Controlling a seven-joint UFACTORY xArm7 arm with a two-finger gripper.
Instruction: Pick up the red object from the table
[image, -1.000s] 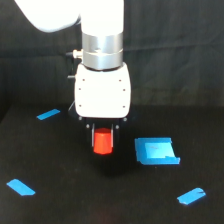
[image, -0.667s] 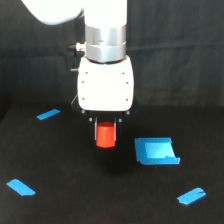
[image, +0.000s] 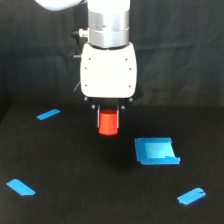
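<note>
The red object (image: 108, 124) is a small orange-red block held between the dark fingers under the white gripper body. My gripper (image: 108, 120) is shut on it. The block hangs clear above the black table (image: 75, 190), with a faint shadow on the surface below it. The fingers themselves show on either side of the block, below the gripper housing.
A blue square patch (image: 156, 151) lies on the table toward the exterior view's right of the block. Blue tape strips lie at the back left (image: 48, 114), front left (image: 20, 187) and front right (image: 191, 196). A black curtain hangs behind.
The gripper has risen with the red block in it, lifting it off the table and drifting slightly toward the exterior view's right.
</note>
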